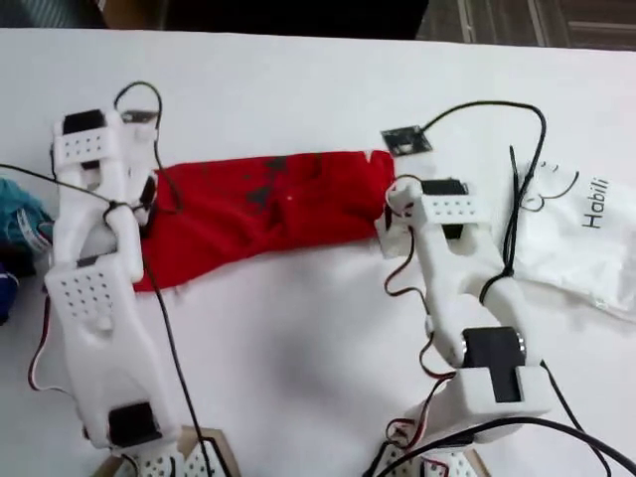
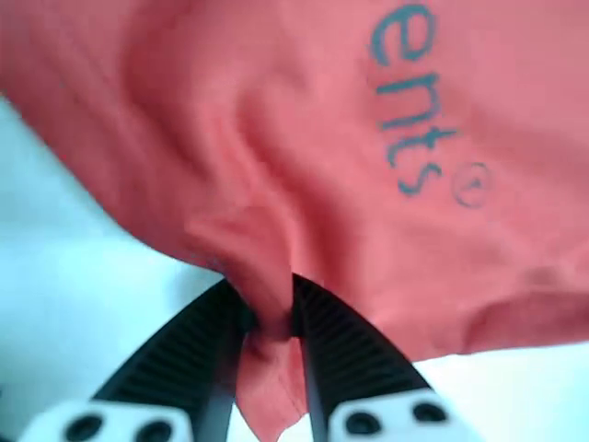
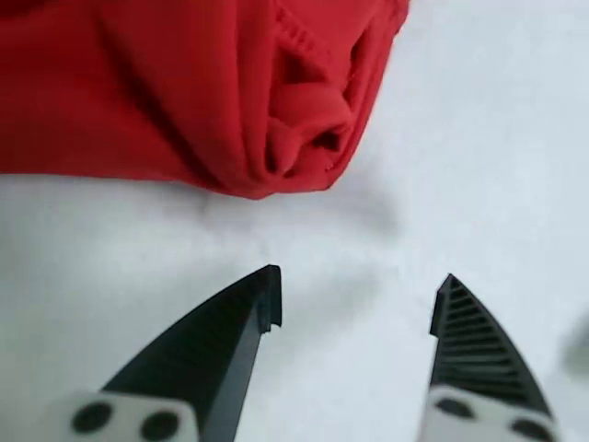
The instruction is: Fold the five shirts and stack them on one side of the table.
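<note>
A red shirt (image 1: 268, 207) lies folded into a long band across the middle of the white table (image 1: 298, 378). My left gripper (image 2: 270, 308) is shut on a pinch of the red shirt (image 2: 304, 147) at the band's left end, where teal print shows on the cloth. In the high view the left gripper (image 1: 147, 204) sits at that left end. My right gripper (image 3: 354, 304) stands open just off the bunched right end of the red shirt (image 3: 184, 92), nothing between its black fingers (image 3: 230, 322). From above, the right gripper (image 1: 390, 214) is at the band's right end.
A white shirt (image 1: 576, 238) with dark print lies at the right edge. Blue and teal cloth (image 1: 18, 229) sits at the far left edge. A small black board (image 1: 407, 140) and its cable (image 1: 517, 159) are mounted on the right arm. Bare table spreads in front.
</note>
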